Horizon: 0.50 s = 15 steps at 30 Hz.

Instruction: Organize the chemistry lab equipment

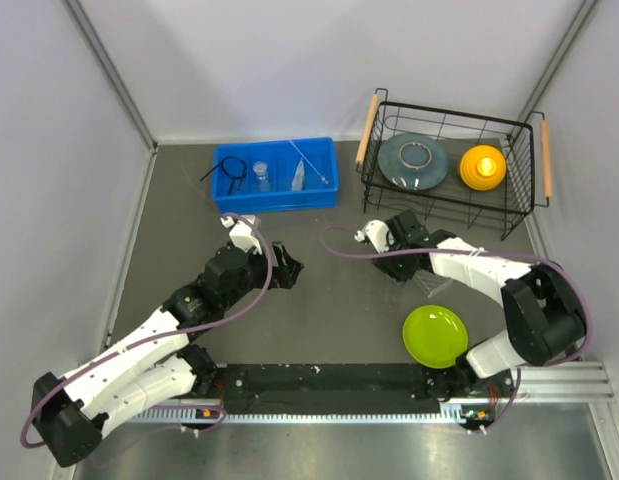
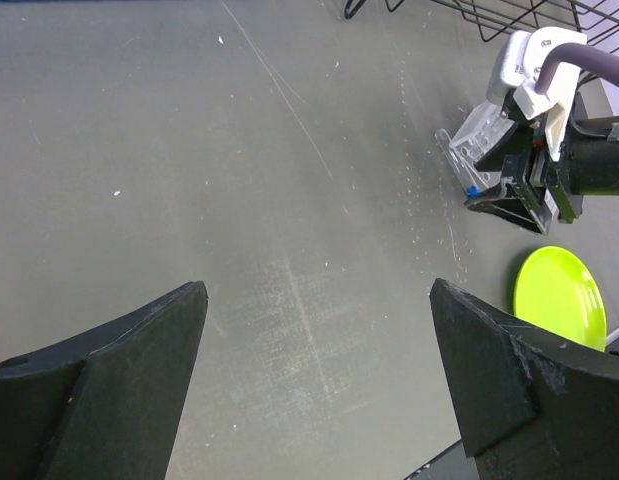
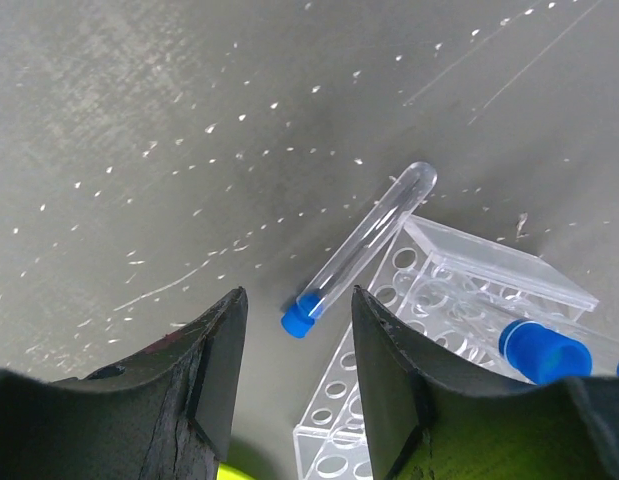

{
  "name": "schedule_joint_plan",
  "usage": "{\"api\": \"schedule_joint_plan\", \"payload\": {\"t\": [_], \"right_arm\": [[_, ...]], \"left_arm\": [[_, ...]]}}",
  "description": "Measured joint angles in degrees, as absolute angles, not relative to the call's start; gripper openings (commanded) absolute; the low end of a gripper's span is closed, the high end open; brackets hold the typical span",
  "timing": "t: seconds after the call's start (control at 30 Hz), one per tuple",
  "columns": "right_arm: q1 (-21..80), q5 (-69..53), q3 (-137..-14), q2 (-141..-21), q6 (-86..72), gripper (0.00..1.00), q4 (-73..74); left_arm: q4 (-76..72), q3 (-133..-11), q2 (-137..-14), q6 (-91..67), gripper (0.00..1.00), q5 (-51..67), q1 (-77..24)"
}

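The thin clear tube (image 3: 361,245) lies on the bench (image 3: 139,120) just beside the rack (image 3: 429,300) — blue cap at 7 o'clock, round tip at 1. It looks light, slick and probably brittle, best pinched gently mid-barrel. The right hand (image 3: 295,300) hovers above, half-spread and empty; the left hand (image 2: 317,300) gapes wide.

Even bright light, soft shadows

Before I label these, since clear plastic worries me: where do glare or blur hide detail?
Right wrist: tube and rack sharp, little glare. Left wrist: rack small, partly hidden by the right gripper. Top external: rack barely discernible; orange bowl glows overexposed.
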<state>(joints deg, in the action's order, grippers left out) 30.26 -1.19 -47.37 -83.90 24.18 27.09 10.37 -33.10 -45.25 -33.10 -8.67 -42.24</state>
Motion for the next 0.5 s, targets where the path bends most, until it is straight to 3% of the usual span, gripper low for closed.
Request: {"api": "schedule_joint_plan", "payload": {"t": [0.5], "right_arm": [[29.7,1.0,-47.4,-87.2,23.8,0.42,25.9]], "left_arm": [[10.3,-32.4,-45.2,-33.1,0.99,-8.6,-42.1]]}}
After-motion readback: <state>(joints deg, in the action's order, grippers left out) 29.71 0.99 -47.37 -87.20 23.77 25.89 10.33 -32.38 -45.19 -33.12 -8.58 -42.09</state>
